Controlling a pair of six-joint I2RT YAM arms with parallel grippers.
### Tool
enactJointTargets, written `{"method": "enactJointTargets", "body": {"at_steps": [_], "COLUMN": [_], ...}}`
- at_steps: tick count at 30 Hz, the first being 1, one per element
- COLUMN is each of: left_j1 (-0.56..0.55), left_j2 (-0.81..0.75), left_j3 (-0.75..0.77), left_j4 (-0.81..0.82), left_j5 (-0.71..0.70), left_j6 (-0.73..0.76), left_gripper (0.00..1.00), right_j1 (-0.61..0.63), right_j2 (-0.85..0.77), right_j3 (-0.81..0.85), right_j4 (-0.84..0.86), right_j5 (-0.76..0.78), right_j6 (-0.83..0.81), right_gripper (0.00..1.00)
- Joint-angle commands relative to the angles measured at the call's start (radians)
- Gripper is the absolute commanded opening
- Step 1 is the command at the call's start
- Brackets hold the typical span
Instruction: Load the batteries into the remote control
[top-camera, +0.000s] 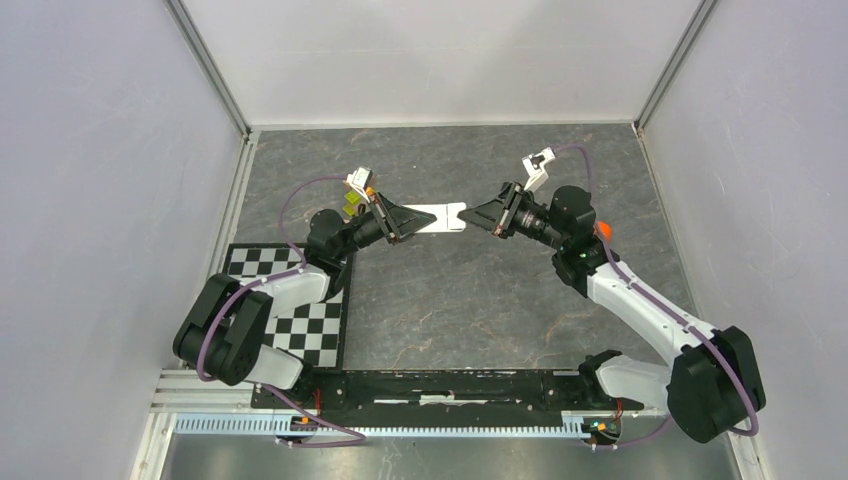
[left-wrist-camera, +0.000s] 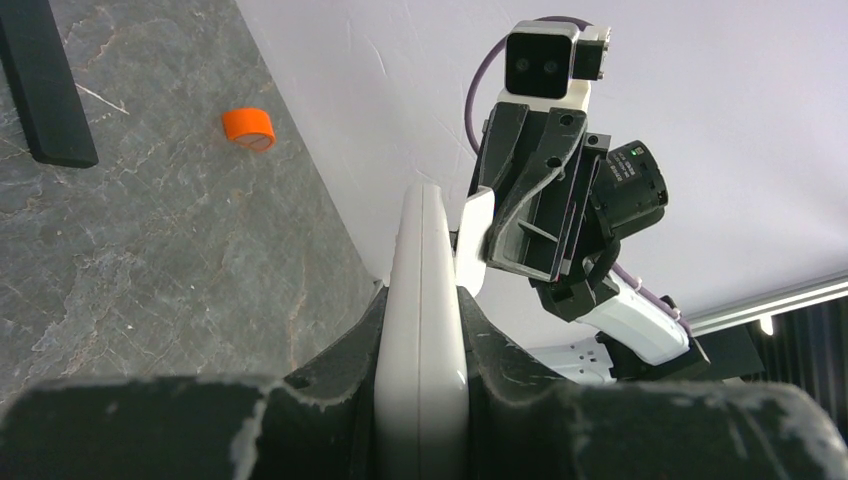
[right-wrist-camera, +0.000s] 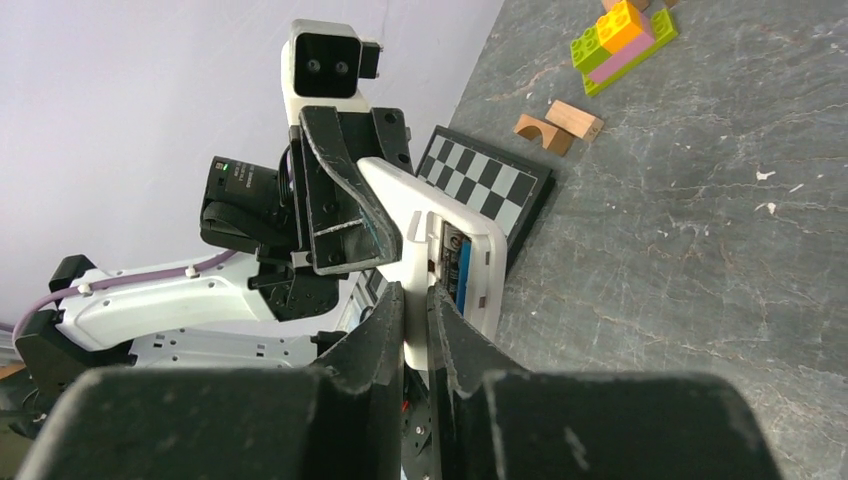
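The white remote control (top-camera: 440, 217) hangs above the table between both arms. My left gripper (top-camera: 405, 222) is shut on its left end; in the left wrist view the remote (left-wrist-camera: 425, 260) stands edge-on between my fingers (left-wrist-camera: 422, 300). In the right wrist view the remote (right-wrist-camera: 420, 200) shows an open compartment with a bright blue battery (right-wrist-camera: 464, 275) inside. A darker cell shows beside it, and I cannot tell whether that is the purple one. My right gripper (right-wrist-camera: 417, 300) is shut on a thin white cover plate (right-wrist-camera: 415, 262) at the remote's end.
An orange round cap (left-wrist-camera: 248, 128) lies on the grey table by the right arm (top-camera: 603, 229). A black bar (left-wrist-camera: 45, 80) lies close by. A checkerboard (top-camera: 300, 310) sits front left. Coloured toy bricks (right-wrist-camera: 620, 35) and wooden blocks (right-wrist-camera: 560, 125) lie behind the left arm.
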Motion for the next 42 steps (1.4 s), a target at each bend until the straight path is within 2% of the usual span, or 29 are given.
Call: {"method": "enactJointTargets", "body": {"at_steps": [1, 20, 42], "left_j1": [0.001, 0.0, 0.0], "left_j2": [-0.024, 0.003, -0.002], "left_j3": [0.018, 0.012, 0.013], "left_j4": [0.071, 0.117, 0.075], "left_j5": [0.02, 0.012, 0.006], "left_j6": [0.043, 0.0, -0.004], "left_gripper": [0.02, 0.02, 0.02], "right_j1": [-0.014, -0.016, -0.016], "right_j2": [-0.038, -0.019, -0.051], "right_j3": [-0.004, -0.024, -0.026], "right_j4": [0.001, 0.09, 0.084], "right_j5": [0.02, -0.051, -0.051], "right_j6": [0.001, 0.039, 0.01], "right_gripper": [0.0, 0.0, 0.0]}}
